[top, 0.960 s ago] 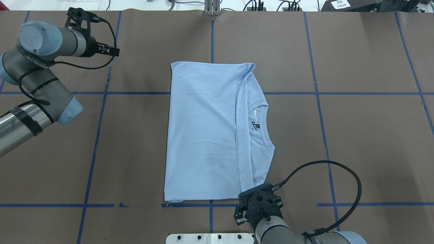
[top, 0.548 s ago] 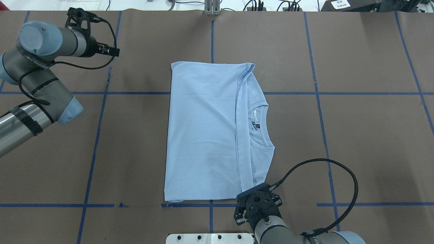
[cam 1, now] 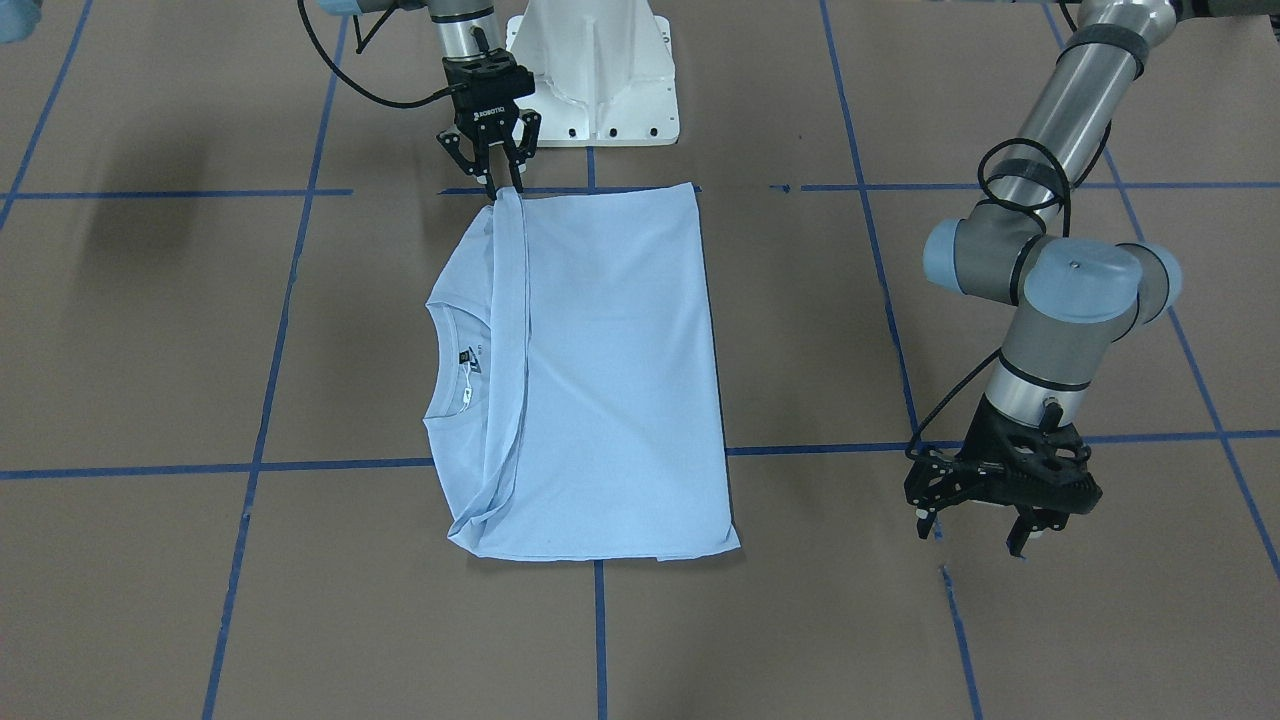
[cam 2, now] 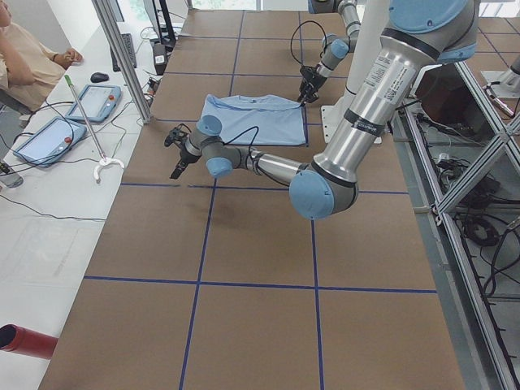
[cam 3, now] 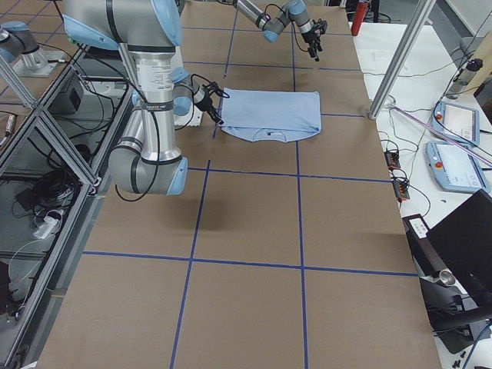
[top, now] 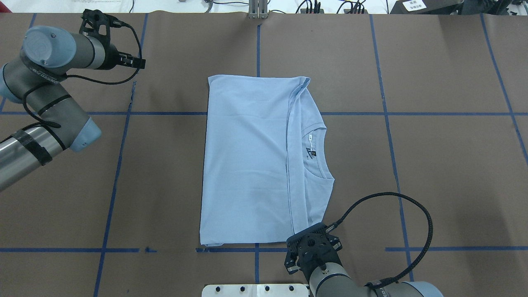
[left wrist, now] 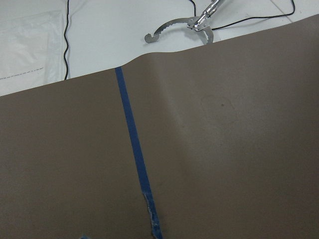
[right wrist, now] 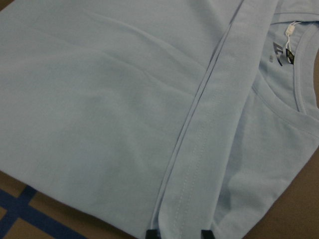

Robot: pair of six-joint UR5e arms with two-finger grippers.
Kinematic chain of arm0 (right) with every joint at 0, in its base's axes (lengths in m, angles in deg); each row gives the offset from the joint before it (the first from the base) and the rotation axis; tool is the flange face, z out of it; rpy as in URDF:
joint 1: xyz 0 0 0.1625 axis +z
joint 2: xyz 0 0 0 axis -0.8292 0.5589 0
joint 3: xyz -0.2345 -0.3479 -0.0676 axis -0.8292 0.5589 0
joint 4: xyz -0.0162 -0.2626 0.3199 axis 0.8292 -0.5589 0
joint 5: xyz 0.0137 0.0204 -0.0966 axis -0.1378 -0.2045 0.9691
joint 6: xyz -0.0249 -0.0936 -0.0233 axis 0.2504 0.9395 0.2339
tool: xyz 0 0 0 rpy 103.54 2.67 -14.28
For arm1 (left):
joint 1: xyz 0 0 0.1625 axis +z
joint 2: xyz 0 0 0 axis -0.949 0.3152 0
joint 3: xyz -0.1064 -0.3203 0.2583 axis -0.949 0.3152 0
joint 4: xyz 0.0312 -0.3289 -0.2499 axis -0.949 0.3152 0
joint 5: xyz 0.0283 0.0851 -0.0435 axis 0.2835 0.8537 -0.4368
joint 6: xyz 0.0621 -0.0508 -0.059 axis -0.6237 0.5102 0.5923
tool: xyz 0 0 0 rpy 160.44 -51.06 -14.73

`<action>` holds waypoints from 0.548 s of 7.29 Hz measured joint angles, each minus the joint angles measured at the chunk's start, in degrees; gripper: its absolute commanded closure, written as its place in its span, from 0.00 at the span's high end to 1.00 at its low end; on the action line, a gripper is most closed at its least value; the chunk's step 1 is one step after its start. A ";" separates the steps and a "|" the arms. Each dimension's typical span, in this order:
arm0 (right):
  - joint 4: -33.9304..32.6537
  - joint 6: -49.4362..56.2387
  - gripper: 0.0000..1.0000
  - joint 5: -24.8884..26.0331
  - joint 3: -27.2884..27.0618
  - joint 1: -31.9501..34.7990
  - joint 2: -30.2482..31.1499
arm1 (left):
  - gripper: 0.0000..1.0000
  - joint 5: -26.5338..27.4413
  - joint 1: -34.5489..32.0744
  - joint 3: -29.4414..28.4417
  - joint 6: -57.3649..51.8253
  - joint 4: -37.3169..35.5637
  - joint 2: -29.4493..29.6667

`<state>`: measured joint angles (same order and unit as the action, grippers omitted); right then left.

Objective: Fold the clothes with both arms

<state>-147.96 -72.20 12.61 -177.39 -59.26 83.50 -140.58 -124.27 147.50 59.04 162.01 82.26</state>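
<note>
Right gripper (cam 1: 503,183), seen from the front, stands with fingers spread at the shirt (cam 1: 610,380) corner nearest the robot. The shirt lies part-folded at mid-table. Left gripper (cam 1: 970,535) hangs well apart, spread and holding nothing.

From overhead, the collar (top: 319,174) faces the robot's right.

At the right wrist, the fingertips (right wrist: 152,233) straddle the hem band, not yet closed. I judge this is a corner grasp for another fold. Next the fingers should descend and pinch all layers.
</note>
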 measured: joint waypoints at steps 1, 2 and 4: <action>0.00 -0.01 0.00 -0.09 0.12 0.00 -0.23 | 1.00 0.00 0.00 0.00 -0.01 0.03 -0.03; 0.00 -0.04 0.00 -0.06 0.16 0.00 -0.88 | 1.00 0.00 0.00 0.00 0.02 0.05 -0.04; 0.01 -0.20 0.00 0.13 0.17 0.11 -1.99 | 1.00 0.00 0.00 0.00 0.04 0.06 0.01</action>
<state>-147.95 -72.40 12.74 -177.22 -59.16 81.52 -140.58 -124.27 147.50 59.08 162.06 82.26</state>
